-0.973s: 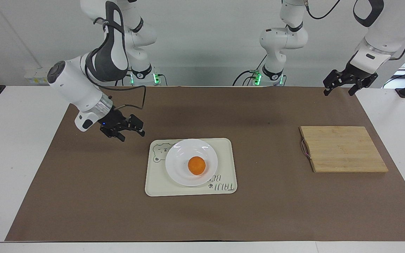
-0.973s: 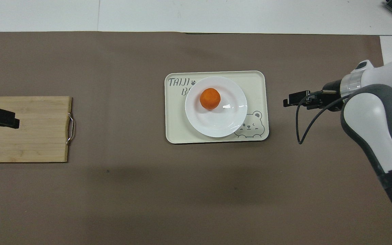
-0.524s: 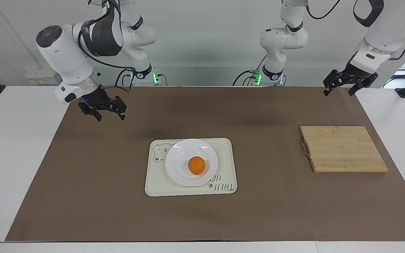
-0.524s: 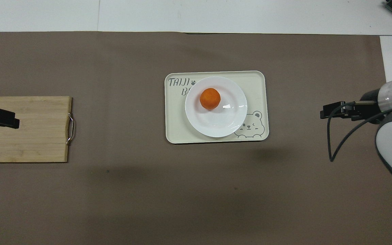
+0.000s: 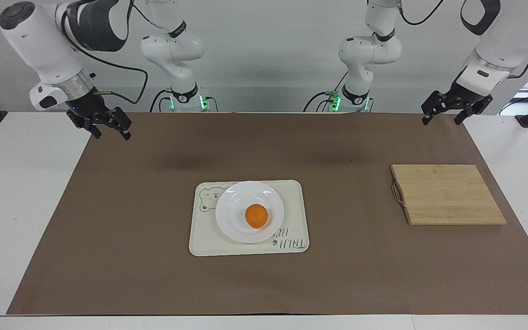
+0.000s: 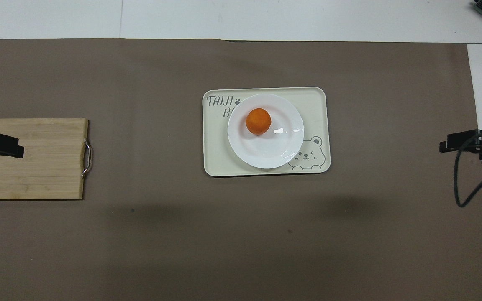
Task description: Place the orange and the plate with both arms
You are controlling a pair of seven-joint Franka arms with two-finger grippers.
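The orange [image 5: 256, 216] lies on the white plate [image 5: 231, 222], and the plate rests on the cream bear tray [image 5: 294, 195] in the middle of the mat. In the overhead view the orange [image 6: 258, 121] sits on the part of the plate [image 6: 276, 152] farther from the robots. My right gripper [image 5: 112, 134] is open and empty, raised over the middle of the mat's edge at the right arm's end, well away from the tray; its tip shows in the overhead view [image 6: 444, 147]. My left gripper [image 5: 440, 122] is open and empty and waits raised at the left arm's end [image 6: 17, 150].
A bamboo cutting board [image 5: 447, 195] with a metal handle lies on the brown mat [image 5: 360, 275] toward the left arm's end; it also shows in the overhead view [image 6: 36, 179]. Two small white arm bases with green lights stand at the table's robot end.
My right gripper has drawn back from beside the tray, rising and moving toward the right arm's end of the mat. The left arm, plate and orange have not moved.
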